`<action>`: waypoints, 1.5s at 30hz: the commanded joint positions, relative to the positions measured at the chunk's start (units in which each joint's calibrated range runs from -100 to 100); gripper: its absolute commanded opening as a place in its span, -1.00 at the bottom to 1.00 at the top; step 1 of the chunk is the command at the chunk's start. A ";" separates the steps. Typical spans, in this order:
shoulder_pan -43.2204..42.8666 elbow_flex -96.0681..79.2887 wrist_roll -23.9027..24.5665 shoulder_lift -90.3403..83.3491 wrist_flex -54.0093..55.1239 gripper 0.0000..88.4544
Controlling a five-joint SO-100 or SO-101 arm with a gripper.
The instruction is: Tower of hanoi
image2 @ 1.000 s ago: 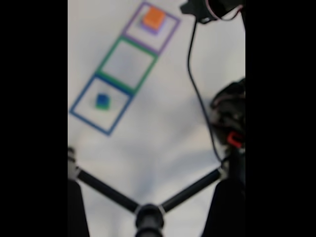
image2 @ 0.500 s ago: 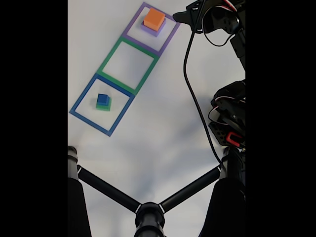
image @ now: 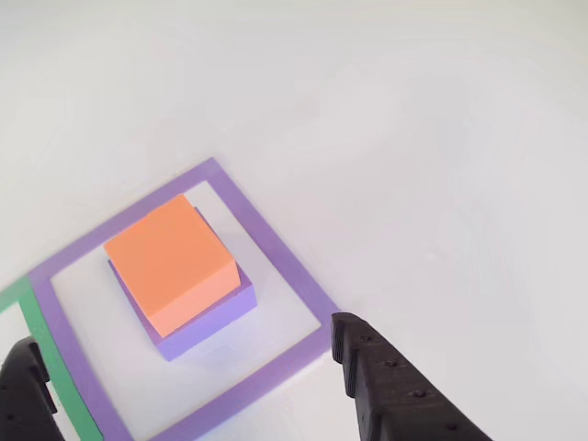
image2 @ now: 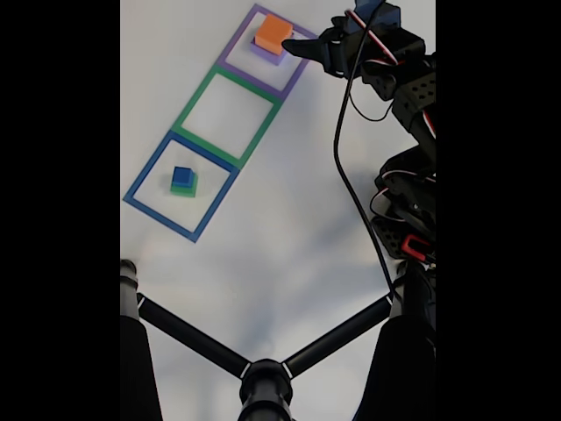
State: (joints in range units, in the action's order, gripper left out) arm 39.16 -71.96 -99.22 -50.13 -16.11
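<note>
Your claw (image2: pixel 294 48) hangs with its two black fingers (image: pixel 395 386) spread wide and nothing between them. Just ahead of the tips sits the orange block (image: pixel 171 263), stacked on a wider purple block (image: pixel 213 317), both inside the purple square outline (image: pixel 276 248). In the fixed view the stack (image2: pixel 273 33) lies just left of your claw tip. Farther off, past an unfilled green square (image2: pixel 187 112), the blue square (image2: pixel 147 172) holds a small blue block (image2: pixel 182 176) on a green one (image2: pixel 182 190). The surface is a plain, matte white tabletop (image2: pixel 280 228). A black cable (image2: pixel 346 167) trails down from your arm, and black tripod legs (image2: pixel 188 338) cross the lower edge.
</note>
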 commanded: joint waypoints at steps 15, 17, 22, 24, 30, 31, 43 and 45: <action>-0.32 -2.69 -0.78 31.22 43.18 0.11; -0.24 -2.15 -0.78 34.58 46.26 0.11; -0.39 0.22 -0.78 42.35 52.81 0.10; -0.77 1.22 -0.78 44.84 54.92 0.10; -1.99 3.22 -0.78 49.81 58.64 0.10; -2.22 3.58 -0.78 50.45 59.13 0.10; -5.81 9.39 -0.78 56.62 61.07 0.08; -6.34 9.85 -0.78 57.26 61.39 0.08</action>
State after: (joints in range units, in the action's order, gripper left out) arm 34.99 -64.39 -99.22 6.97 43.57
